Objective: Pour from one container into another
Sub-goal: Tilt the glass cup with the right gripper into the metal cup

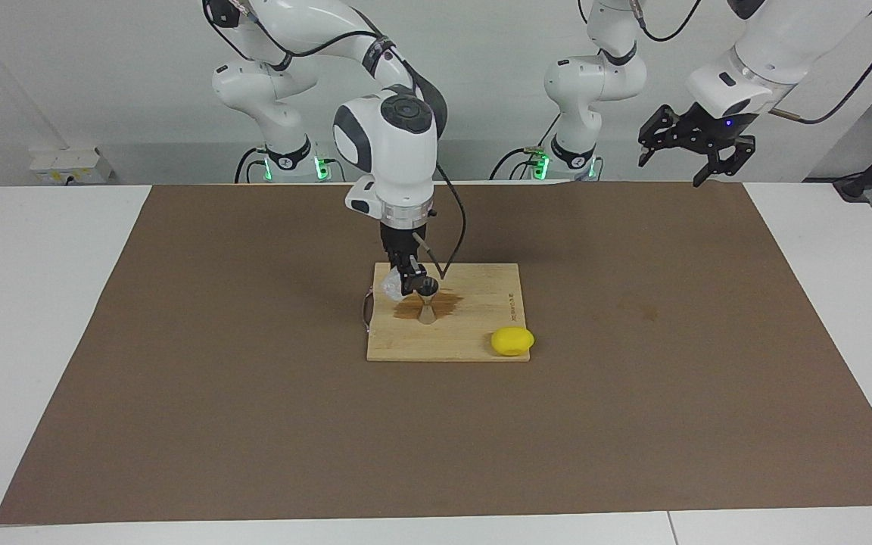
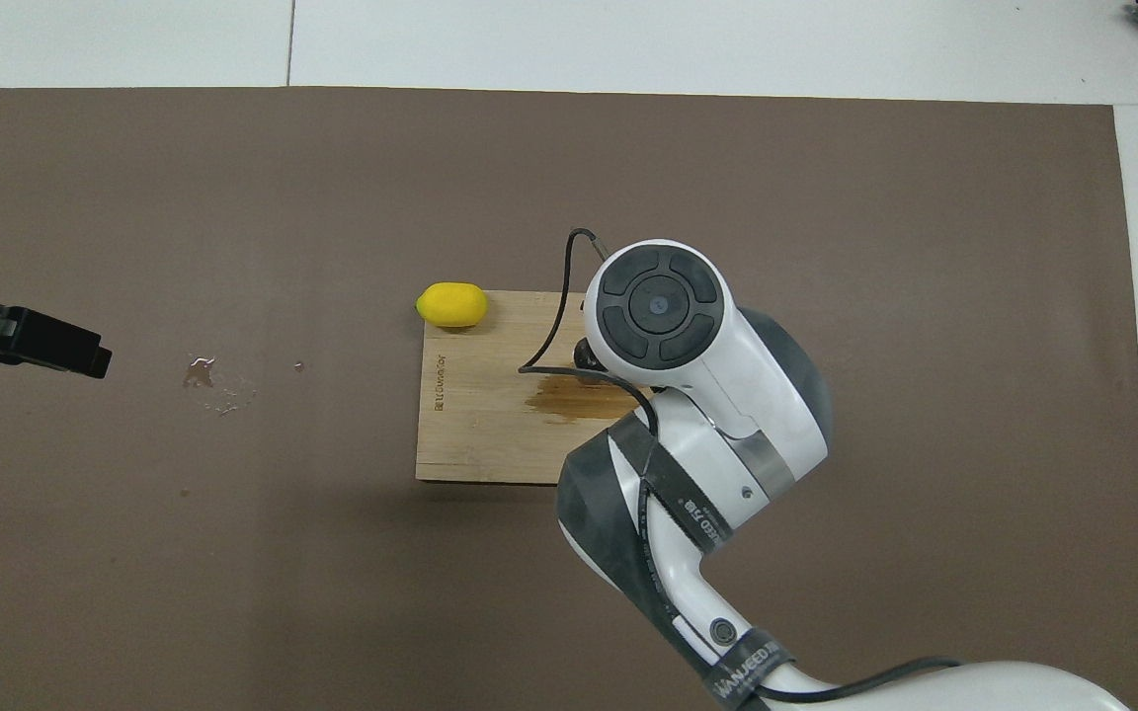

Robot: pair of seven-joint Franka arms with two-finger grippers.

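The silvery hourglass jigger (image 1: 427, 300) stands upright on a brown wet patch of the wooden board (image 1: 474, 344). My right gripper (image 1: 408, 283) points straight down beside the jigger's rim and is shut on the small clear cup (image 1: 391, 286), which hangs tilted just above the board, close to the jigger's top. In the overhead view the right wrist (image 2: 663, 306) hides the cup and nearly all of the jigger. My left gripper (image 1: 682, 155) hangs open and empty, high over the mat's edge at the left arm's end; one of its fingers (image 2: 36, 339) shows in the overhead view.
A yellow lemon (image 1: 512, 341) (image 2: 451, 304) lies at the board's corner, farther from the robots than the jigger. A brown mat (image 1: 633, 393) covers the table. Small water drops (image 2: 213, 380) sit on the mat toward the left arm's end.
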